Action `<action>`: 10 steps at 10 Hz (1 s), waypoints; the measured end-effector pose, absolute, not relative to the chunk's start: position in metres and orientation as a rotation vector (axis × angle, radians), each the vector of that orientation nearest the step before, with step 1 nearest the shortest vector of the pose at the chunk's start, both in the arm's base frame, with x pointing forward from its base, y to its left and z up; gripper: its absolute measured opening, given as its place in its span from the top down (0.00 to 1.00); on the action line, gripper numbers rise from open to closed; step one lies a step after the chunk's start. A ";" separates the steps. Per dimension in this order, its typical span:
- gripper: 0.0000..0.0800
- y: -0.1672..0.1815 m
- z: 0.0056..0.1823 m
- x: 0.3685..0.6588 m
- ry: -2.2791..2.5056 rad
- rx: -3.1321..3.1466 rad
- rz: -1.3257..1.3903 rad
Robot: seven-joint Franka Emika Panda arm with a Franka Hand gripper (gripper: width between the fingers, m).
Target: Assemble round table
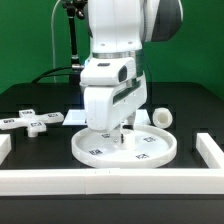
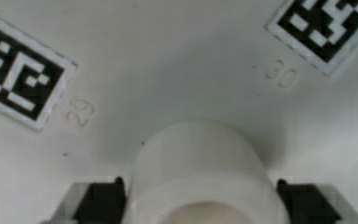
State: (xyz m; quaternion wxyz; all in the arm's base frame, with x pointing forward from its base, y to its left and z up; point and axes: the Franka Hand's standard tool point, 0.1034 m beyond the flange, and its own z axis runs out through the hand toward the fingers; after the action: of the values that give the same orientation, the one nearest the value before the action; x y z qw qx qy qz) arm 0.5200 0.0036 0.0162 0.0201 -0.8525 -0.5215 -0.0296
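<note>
The large flat white disc (image 1: 150, 150) lies on the black table with its tags facing up; the wrist view shows two of those tags on its surface (image 2: 176, 80). My gripper (image 1: 122, 135) reaches straight down over the disc's middle. It is shut on the short white hub of the disc, which stands upright between the two black fingers (image 2: 108, 205). The smaller cross-shaped piece (image 1: 35, 121) lies flat to the exterior view's left of the disc.
White border bars run along the front (image 1: 110, 181) and the exterior view's right (image 1: 211, 150) of the table. A small rounded white piece (image 1: 160, 117) lies just beyond the disc's right rim. A green wall stands behind.
</note>
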 end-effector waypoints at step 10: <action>0.49 0.036 0.017 0.562 -1.642 -2.611 -0.140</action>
State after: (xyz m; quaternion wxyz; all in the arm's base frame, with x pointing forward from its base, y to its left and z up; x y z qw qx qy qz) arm 0.5616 0.0355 0.0166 0.0268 -0.8454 -0.5316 -0.0454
